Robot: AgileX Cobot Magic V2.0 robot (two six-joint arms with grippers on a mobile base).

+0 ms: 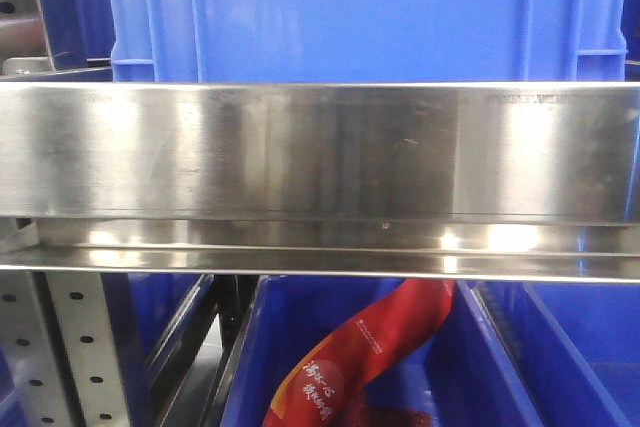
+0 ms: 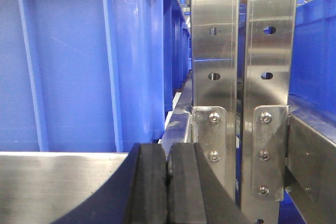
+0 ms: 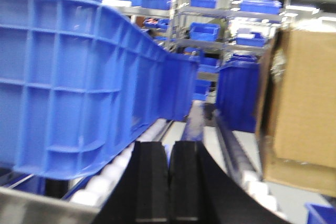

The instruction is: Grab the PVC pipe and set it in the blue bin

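No PVC pipe shows in any view. A large blue bin (image 1: 370,12) stands on the steel shelf above the rail (image 1: 320,152) in the front view. The left wrist view has the same kind of blue bin (image 2: 79,61) at the left, and my left gripper (image 2: 168,182) is shut and empty beside the steel rail. My right gripper (image 3: 169,182) is shut too, with nothing between its fingers, and points along a roller track (image 3: 131,156) under another blue bin (image 3: 84,87).
Perforated steel uprights (image 2: 239,77) stand right of the left gripper. A brown cardboard box (image 3: 302,103) sits on the rollers at the right. Below the shelf, a blue bin (image 1: 400,367) holds a red packet (image 1: 365,347). More blue bins (image 3: 220,30) fill distant racks.
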